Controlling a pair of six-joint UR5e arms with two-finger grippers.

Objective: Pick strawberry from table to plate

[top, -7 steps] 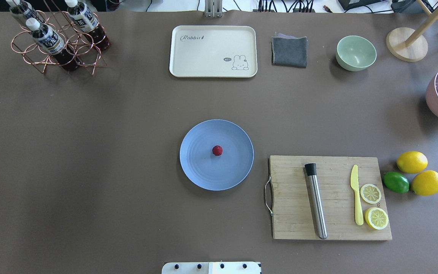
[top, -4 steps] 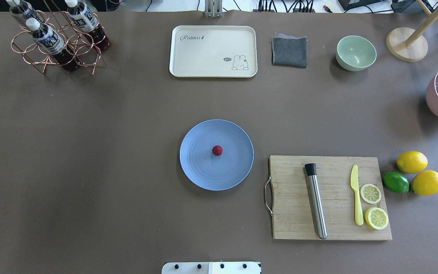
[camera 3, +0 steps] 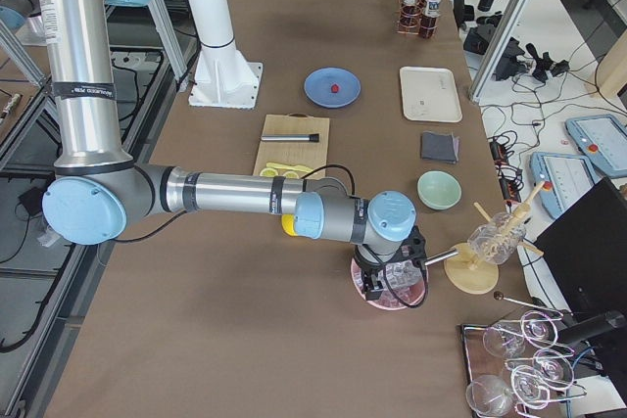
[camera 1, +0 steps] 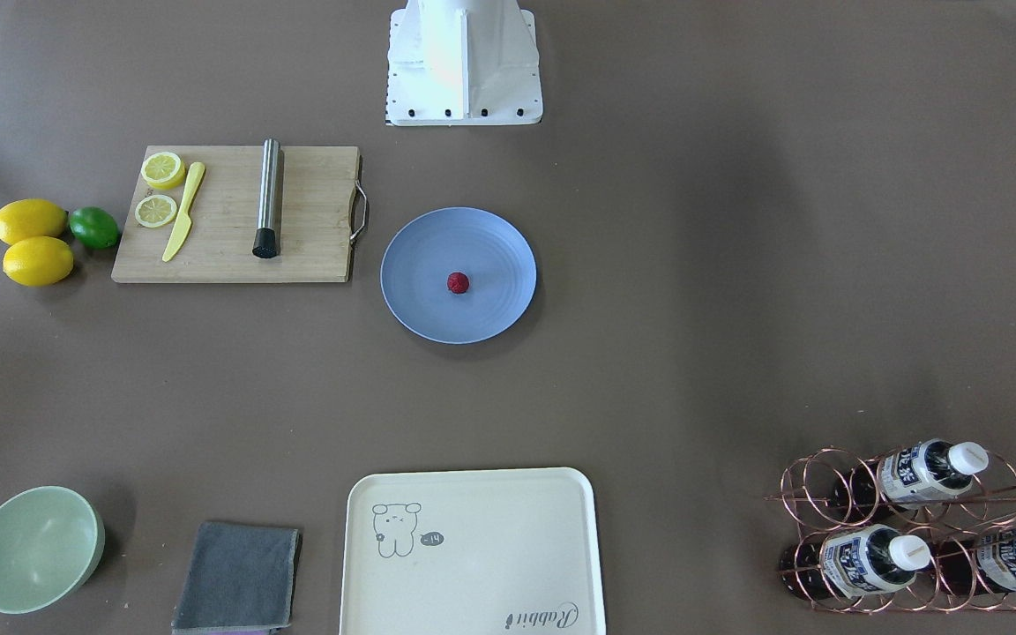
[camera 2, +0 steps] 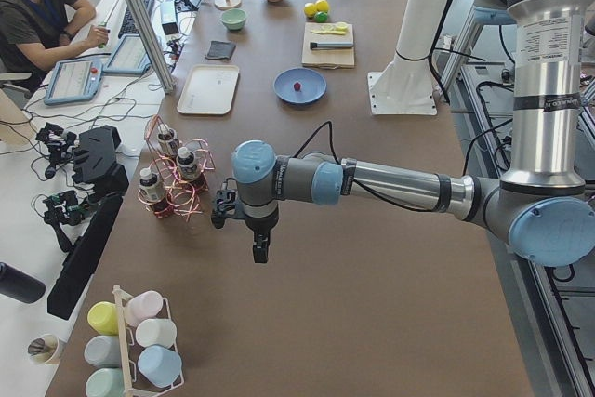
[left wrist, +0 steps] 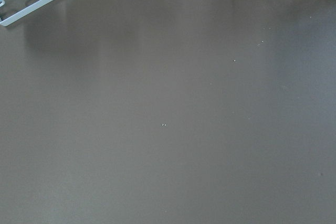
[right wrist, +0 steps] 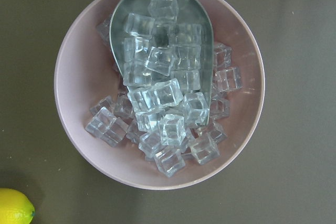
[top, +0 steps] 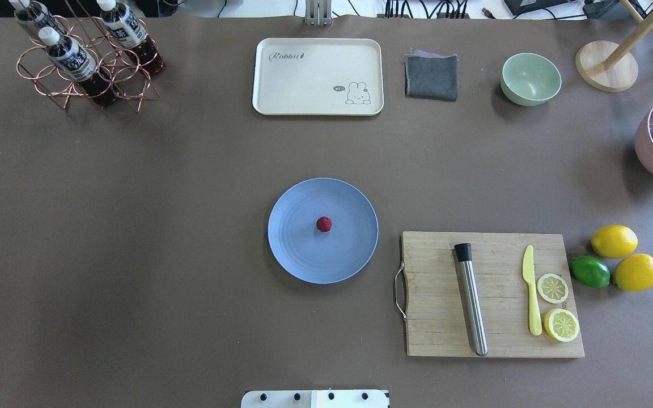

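The small dark-red strawberry rests near the middle of the round blue plate at the centre of the grey-brown table; the front-facing view shows the strawberry on the plate too. Neither arm appears in the overhead or front-facing views. My left gripper hangs over the table's left end, far from the plate. My right gripper hovers over a pink bowl at the right end. I cannot tell whether either gripper is open or shut.
A cutting board with a steel muddler, yellow knife and lemon slices lies right of the plate, with lemons and a lime beyond. At the back are a cream tray, grey cloth, green bowl and bottle rack. The pink bowl holds ice and a scoop.
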